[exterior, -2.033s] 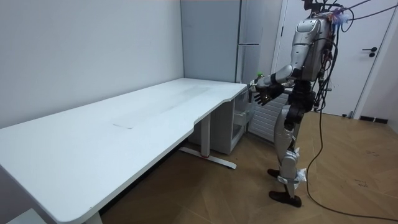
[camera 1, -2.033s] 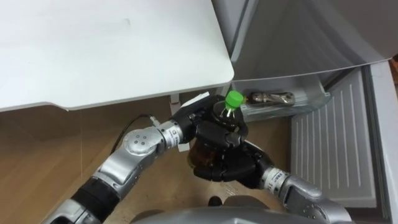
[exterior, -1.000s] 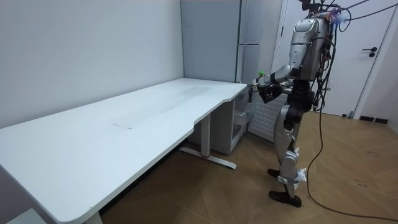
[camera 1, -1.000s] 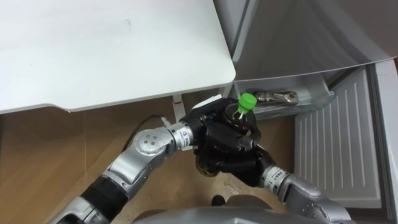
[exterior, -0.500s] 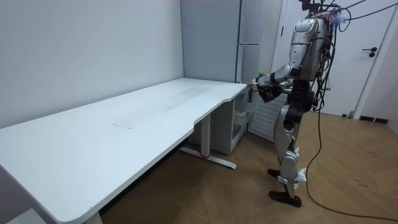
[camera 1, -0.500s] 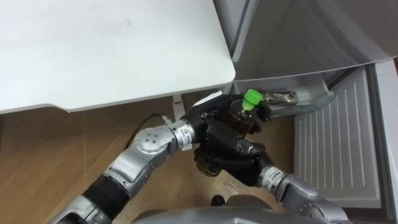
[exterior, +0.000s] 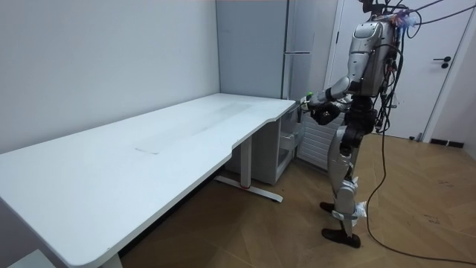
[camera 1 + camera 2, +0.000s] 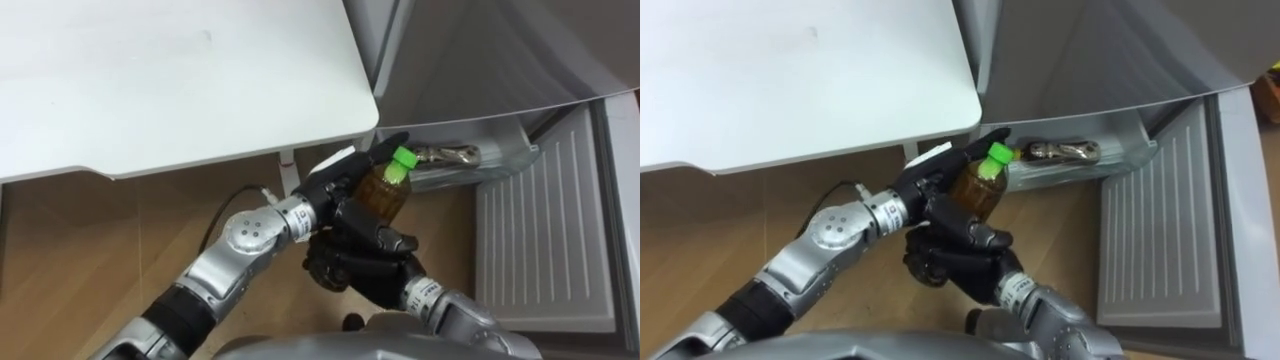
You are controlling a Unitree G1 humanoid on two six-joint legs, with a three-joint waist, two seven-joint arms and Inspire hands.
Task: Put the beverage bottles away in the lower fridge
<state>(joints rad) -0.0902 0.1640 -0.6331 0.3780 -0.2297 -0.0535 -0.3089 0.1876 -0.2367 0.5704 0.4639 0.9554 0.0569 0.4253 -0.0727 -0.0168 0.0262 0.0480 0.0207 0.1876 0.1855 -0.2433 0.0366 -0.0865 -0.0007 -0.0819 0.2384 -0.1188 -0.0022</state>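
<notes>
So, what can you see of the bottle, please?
The bottle is clear plastic, it seems, with brown drink and a green cap. It is held in the air, tilted, cap towards the fridge. The left hand's straight fingers lie behind it; the right hand curls round its base.

eye views: head, looking down, close | room view: across room, distant | shared: desk [image 8: 180, 80] corner, fridge [image 8: 480, 60]
</notes>
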